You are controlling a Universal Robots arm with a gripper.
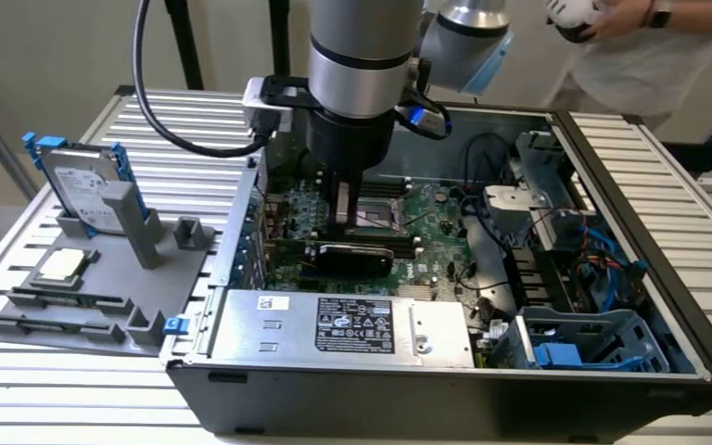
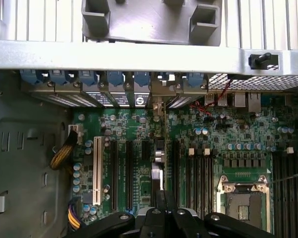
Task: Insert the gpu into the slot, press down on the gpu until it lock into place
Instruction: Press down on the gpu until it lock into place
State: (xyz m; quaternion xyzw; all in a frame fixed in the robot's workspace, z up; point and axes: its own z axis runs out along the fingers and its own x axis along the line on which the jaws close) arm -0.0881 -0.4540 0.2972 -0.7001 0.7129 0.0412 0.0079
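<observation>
You are seeing the gripper point(image 1: 353, 234) hanging inside the open case point(image 1: 455, 394), its fingers point(image 2: 168, 203) pinching the gpu point(image 1: 349, 258) by the top edge. The gpu is standing edge-down across the green motherboard point(image 1: 443, 246).

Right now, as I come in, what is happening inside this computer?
One robot arm reaches down into an open computer case. Its gripper is at the top edge of the gpu, a black card that stands on edge on the green motherboard, close to the silver power supply. Whether the card has locked into place cannot be told. A person stands beyond the case, with a hand held away from it.
</observation>
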